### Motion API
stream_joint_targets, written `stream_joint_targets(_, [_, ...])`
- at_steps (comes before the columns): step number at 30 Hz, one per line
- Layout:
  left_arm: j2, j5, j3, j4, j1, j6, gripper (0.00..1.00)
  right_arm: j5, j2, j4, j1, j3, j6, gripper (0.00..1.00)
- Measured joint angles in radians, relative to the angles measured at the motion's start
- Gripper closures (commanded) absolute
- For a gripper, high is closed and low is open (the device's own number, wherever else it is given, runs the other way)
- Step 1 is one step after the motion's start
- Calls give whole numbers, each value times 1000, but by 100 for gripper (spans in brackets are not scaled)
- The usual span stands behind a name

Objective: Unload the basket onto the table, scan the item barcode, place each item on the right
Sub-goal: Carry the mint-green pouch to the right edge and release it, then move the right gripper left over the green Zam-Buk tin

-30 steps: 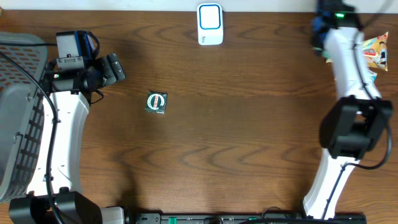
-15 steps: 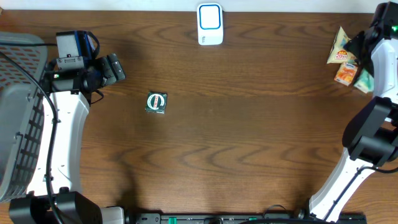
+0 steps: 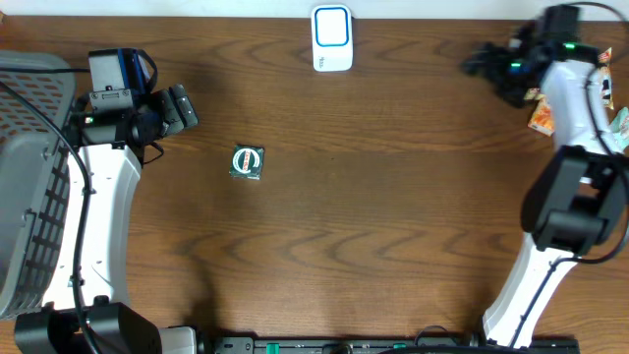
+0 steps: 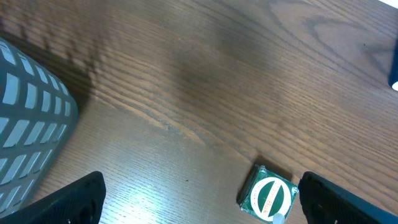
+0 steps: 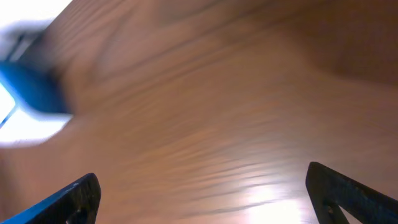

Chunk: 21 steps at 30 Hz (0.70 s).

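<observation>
Left gripper (image 3: pixel 182 106) gapes wide, empty, left of the green packet (image 3: pixel 247 162); its round label is unreadable. Right gripper (image 3: pixel 484 67), wide too, hovers right of the scanner (image 3: pixel 332 37).

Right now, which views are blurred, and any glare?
Right wrist: heavy motion blur, the blue-and-white shape at its left edge, probably the scanner, is a smear; glare streak on the table low down. Left wrist: sharp, green packet crisp, faint sheen on the wood. Overhead: sharp except the blurred right gripper, evenly lit.

No legible txt: round logo on green packet (image 3: pixel 247 162) too small to read.
</observation>
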Motion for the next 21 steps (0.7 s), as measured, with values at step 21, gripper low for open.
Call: stream_joint_targets(21, [0,0,0,0,0,0,2,55,0,193,700,-6,-74,1])
